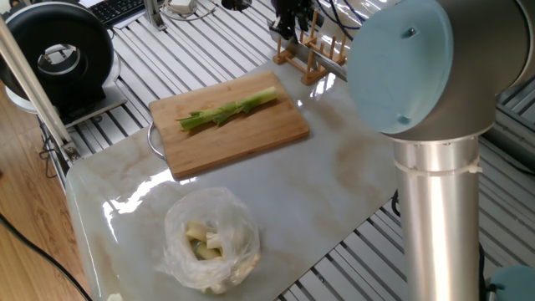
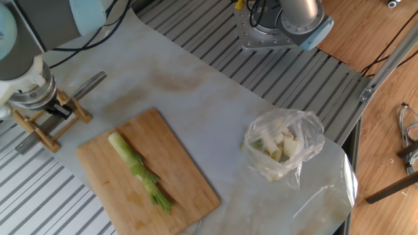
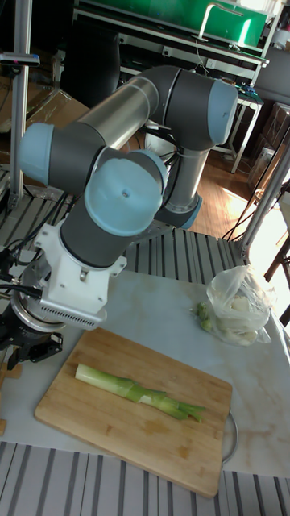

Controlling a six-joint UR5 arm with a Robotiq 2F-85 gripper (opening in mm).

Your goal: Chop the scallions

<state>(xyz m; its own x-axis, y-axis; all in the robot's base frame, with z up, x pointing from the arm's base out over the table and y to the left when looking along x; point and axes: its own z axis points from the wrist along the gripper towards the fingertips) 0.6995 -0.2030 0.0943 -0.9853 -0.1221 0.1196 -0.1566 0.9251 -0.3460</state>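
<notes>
One large grey arm with pale blue joint caps is seen filling the upper left of the tall view. A wooden cutting board is placed at lower left of the other fixed view, on a marbled mat. A clear plastic bag of pale pieces is found to its right. The scallions are laid uncut across the board. The gripper is positioned at the wooden rack; its finger state cannot be told.
</notes>
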